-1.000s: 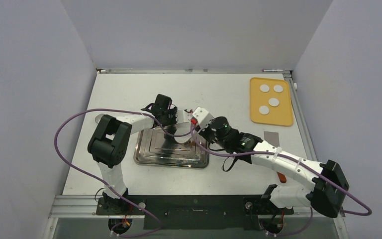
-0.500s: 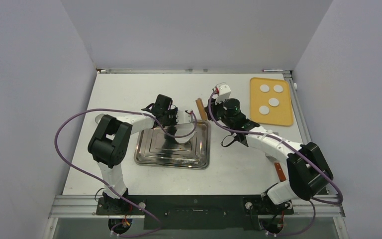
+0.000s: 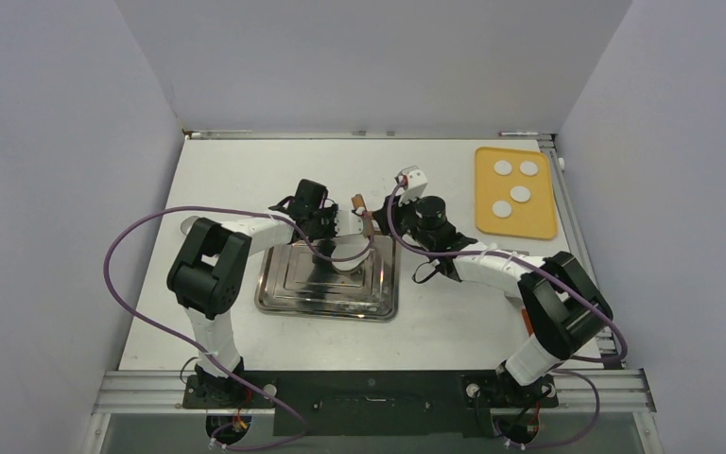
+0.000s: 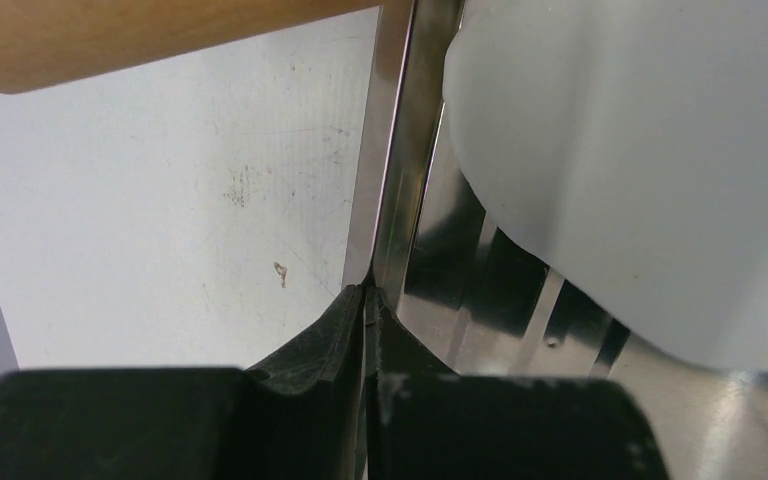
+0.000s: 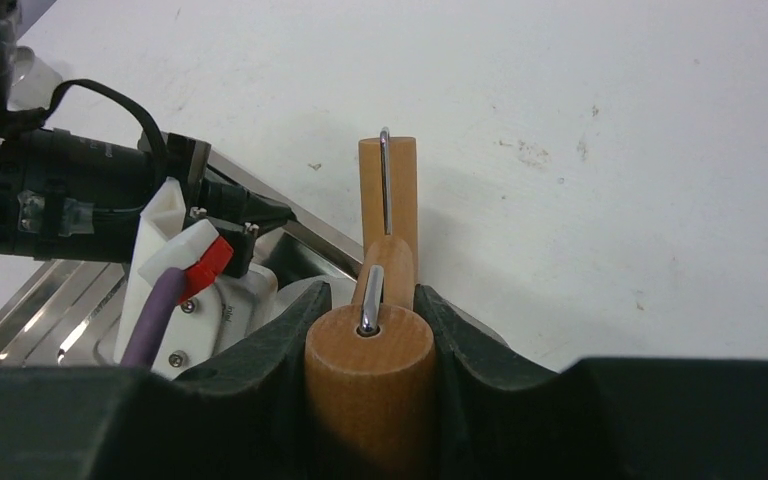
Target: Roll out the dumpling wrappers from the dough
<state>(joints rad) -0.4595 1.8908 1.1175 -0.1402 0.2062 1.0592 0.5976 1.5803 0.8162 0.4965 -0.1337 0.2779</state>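
Several small white dumpling wrappers (image 3: pixel 521 194) lie on a yellow board (image 3: pixel 539 222) at the back right. A white dough sheet (image 3: pixel 346 264) lies in the metal tray (image 3: pixel 288 293); it also shows in the left wrist view (image 4: pixel 650 150). My left gripper (image 3: pixel 333 225) is shut on the tray's far rim (image 4: pixel 397 160), its fingertips pinching the edge (image 4: pixel 365 292). My right gripper (image 3: pixel 380 220) is shut on the handle of a wooden rolling pin (image 3: pixel 360 208), held over the tray's far right corner; the pin (image 5: pixel 388 190) points away between my fingers (image 5: pixel 372 296).
The left arm's wrist camera and purple cable (image 5: pixel 165 270) sit just left of the rolling pin. The yellow board lies against the right wall. Grey walls close in the table on three sides.
My right arm lifted the rolling pin off the tray, swung it back and to the right, then brought it left to the tray's far right corner. The left gripper has not moved.
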